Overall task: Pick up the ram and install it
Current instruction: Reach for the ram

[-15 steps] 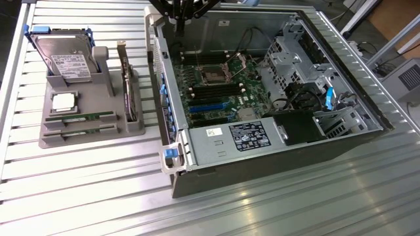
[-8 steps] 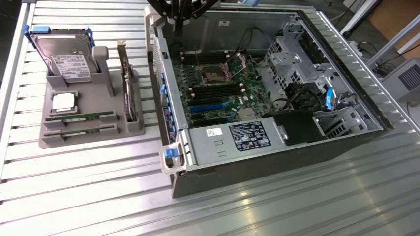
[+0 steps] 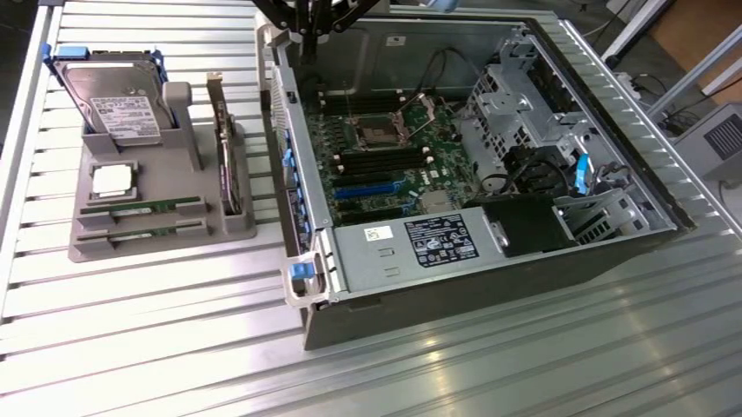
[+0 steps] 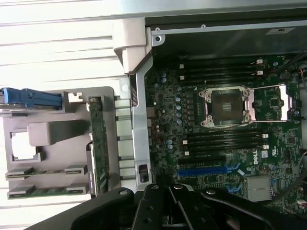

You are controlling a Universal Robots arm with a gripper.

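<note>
Green, slim ram (image 3: 142,207) lies apparently flat; holder (image 3: 162,247) grey.

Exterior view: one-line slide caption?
Two slim green RAM sticks rest in the grey parts holder beside the open computer case; black gripper hangs over the case's far edge.

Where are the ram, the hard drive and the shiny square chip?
ram (image 3: 145,208): exterior view, middle of one green stick.
hard drive (image 3: 125,115): exterior view, on its white label.
chip (image 3: 113,180): exterior view, middle of its silver top.
</note>
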